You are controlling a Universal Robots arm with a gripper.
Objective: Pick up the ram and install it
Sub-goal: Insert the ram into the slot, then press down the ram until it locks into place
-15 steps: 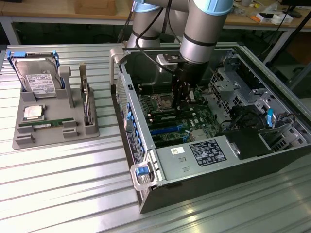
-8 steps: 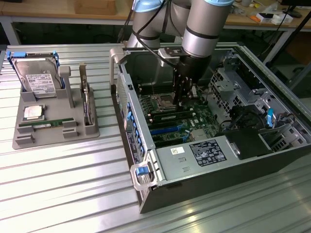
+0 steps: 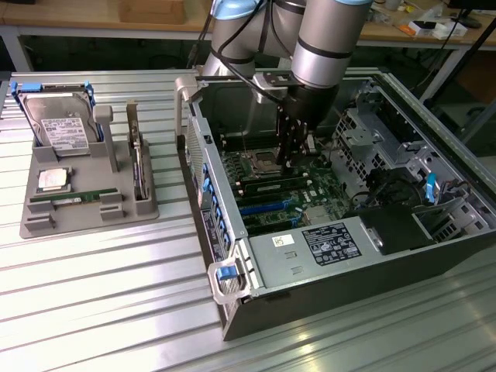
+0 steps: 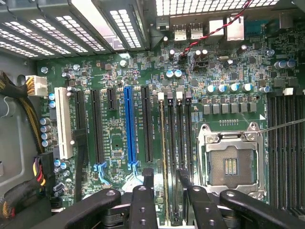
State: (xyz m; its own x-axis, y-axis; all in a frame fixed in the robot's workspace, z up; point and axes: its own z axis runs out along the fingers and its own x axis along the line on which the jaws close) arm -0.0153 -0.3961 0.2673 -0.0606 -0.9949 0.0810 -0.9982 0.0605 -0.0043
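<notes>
A ram stick (image 4: 164,143) stands edge-on in a memory slot of the motherboard (image 4: 119,86), right beside the empty processor socket (image 4: 231,164). My gripper (image 4: 166,177) is open, with one dark finger on each side of that stick and a gap showing on both sides. In the exterior view the gripper (image 3: 293,164) reaches down into the open computer case (image 3: 310,256), over the memory slots (image 3: 271,187). Another green ram stick (image 3: 74,198) stands on its long edge in the grey tray (image 3: 46,225) at the exterior view's left.
The tray also holds a hard drive (image 3: 58,124), a square silver processor chip (image 3: 53,180) and an upright card with a metal bracket (image 3: 138,163). Case walls, drive cages (image 3: 372,139) and cables (image 4: 33,119) hem in the motherboard. Ribbed metal tabletop (image 3: 116,294) surrounds the case.
</notes>
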